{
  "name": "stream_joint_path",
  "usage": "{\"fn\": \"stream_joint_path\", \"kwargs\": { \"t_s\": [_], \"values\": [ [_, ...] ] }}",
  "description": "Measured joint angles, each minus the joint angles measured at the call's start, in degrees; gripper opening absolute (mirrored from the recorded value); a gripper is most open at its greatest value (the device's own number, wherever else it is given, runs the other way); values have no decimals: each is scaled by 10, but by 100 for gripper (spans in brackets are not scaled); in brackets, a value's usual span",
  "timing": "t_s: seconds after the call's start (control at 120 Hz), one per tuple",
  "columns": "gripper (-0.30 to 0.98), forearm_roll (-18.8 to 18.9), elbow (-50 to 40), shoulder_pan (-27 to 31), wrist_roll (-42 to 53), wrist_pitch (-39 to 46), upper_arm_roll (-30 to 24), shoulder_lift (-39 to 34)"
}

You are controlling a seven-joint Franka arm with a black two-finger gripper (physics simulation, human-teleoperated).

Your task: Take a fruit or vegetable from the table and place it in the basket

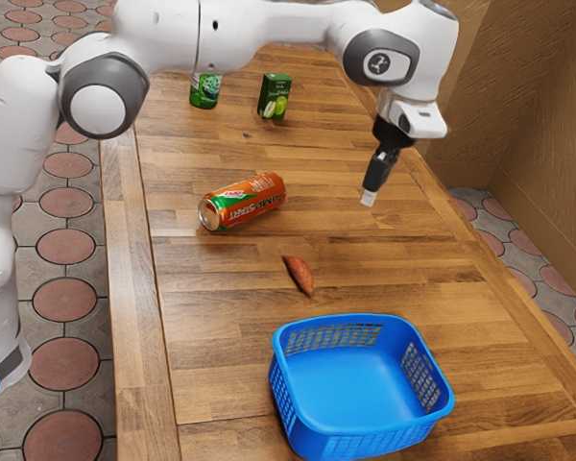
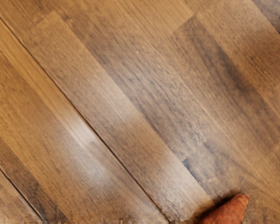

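My gripper (image 1: 368, 199) hangs above the table in the exterior view, angled downward, beyond the can's right side. A small reddish-brown sweet potato (image 1: 299, 275), pointed at its ends, lies on the wood between the can and the basket, apart from my gripper. In the wrist view a reddish-brown pointed end, seemingly of the sweet potato (image 2: 227, 211), shows at the lower edge with a dark shadow beside it. The blue basket (image 1: 353, 388) stands upright at the near end of the table, with nothing visible inside.
An orange soda can (image 1: 242, 201) lies on its side near the sweet potato. Farther back stand a green can (image 1: 204, 90) and a green juice box (image 1: 275, 96). The wooden table (image 1: 211, 327) has a long edge toward the wall at the exterior view's right.
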Motion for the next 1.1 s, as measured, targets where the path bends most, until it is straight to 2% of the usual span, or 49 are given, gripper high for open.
{"fn": "stream_joint_path", "kwargs": {
  "t_s": [0.125, 0.308, 0.475, 0.6, 0.858, 1.1],
  "values": [
    [69, 22, -31, -4, 51, -7, 1, -13],
    [69, 35, -177, -10, 109, 31, 15, -74],
    [69, 39, -220, -9, 150, 59, 21, -76],
    [69, 37, -240, -10, 176, 63, 18, -78],
    [69, 20, -336, -9, 216, 74, 14, -130],
    [69, 12, -367, -12, 239, 107, -4, -144]
  ]
}}
